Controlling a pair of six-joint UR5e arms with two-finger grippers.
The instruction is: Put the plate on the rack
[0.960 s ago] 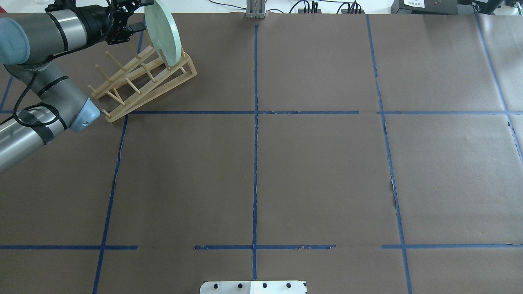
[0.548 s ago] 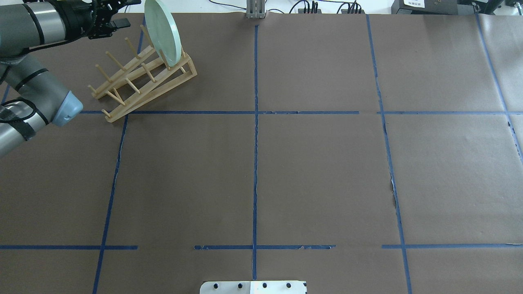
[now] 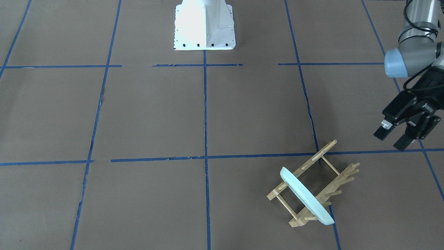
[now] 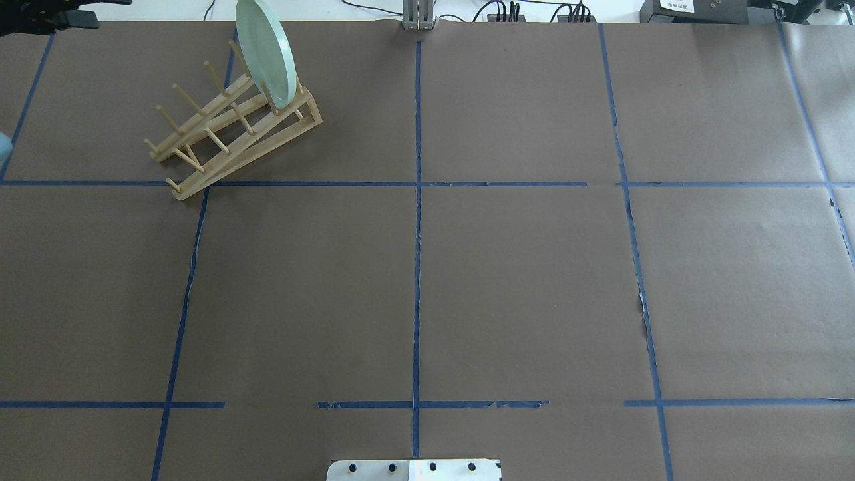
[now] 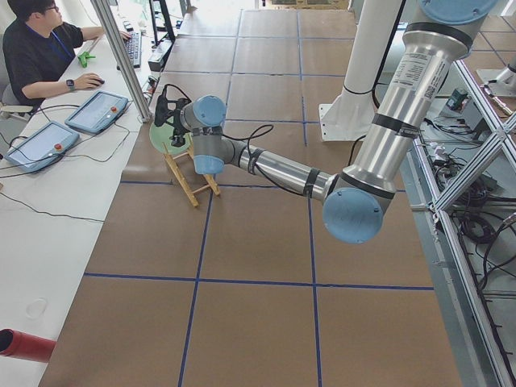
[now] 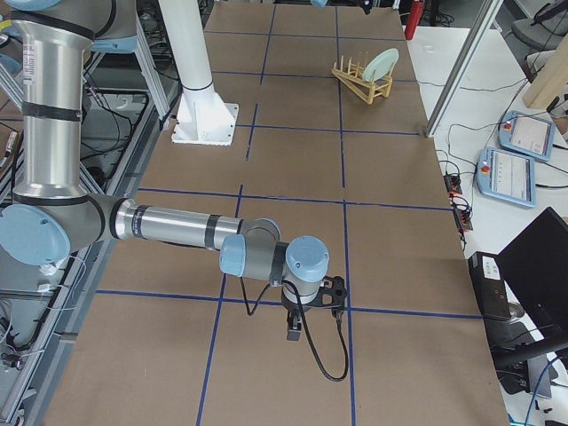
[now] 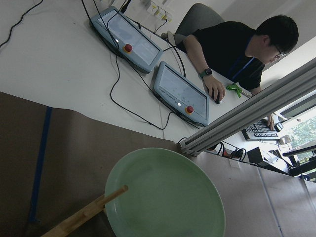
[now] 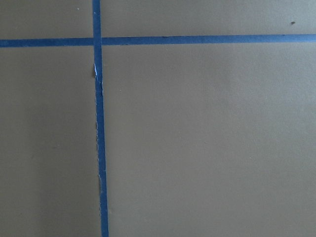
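Plate (image 4: 266, 57) in rack (image 4: 234, 160) — right end effector (image 6: 294, 335) too small to judge.

One round pale mint-green plate (image 4: 266, 53). One small light wooden dish rack (image 4: 227, 143), with two long rails, holding it. Two grey robot arms with blue joint caps: the left arm (image 3: 412, 59) near the rack, the right arm (image 6: 169, 224) well apart from it. Two black two-finger grippers, one per arm: left gripper (image 3: 390, 139), right gripper (image 6: 297, 328). One white robot base (image 3: 204, 24). Beyond the rack, one operator in a black shirt (image 7: 237, 44) and two grey flat pendants with red buttons (image 7: 180, 94).
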